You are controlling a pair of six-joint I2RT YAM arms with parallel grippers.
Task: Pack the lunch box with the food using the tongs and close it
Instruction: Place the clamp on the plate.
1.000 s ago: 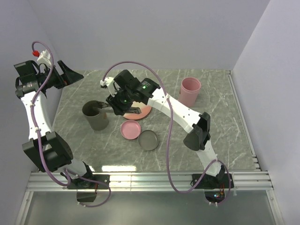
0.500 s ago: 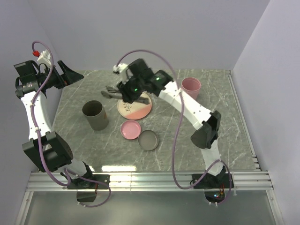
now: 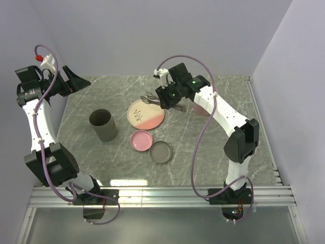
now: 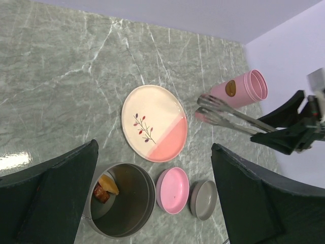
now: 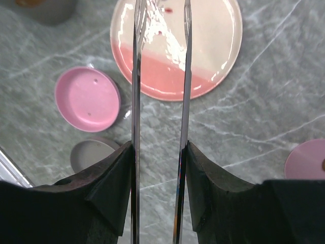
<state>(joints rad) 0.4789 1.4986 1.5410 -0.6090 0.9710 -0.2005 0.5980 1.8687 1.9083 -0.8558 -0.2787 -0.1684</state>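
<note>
The lunch box [image 3: 103,124] is a round grey tin, open at the top, left of the plate. Two orange-brown pieces of food [image 4: 105,187] lie at its bottom. My right gripper [image 3: 172,100] is shut on the silver tongs [image 3: 150,98] and holds them level above the plate's far right edge, tips pointing left. In the right wrist view the two arms of the tongs [image 5: 135,76] run straight up between my gripper's [image 5: 158,150] fingers, spread apart with nothing between them. High at the far left, my left gripper [image 3: 76,81] stands open and holds nothing; in its own view the gripper [image 4: 155,145] looks down on the table.
A pink-and-cream plate [image 3: 145,113] with a leaf print lies mid-table. In front of it sit a shallow pink dish [image 3: 141,140] and a shallow grey dish [image 3: 160,152]. A pink cup [image 4: 244,89] stands at the back right, largely behind my right arm from above.
My right arm has swung right and back with the tongs, from over the lunch box to above the plate's far right edge. The left arm has not moved.
</note>
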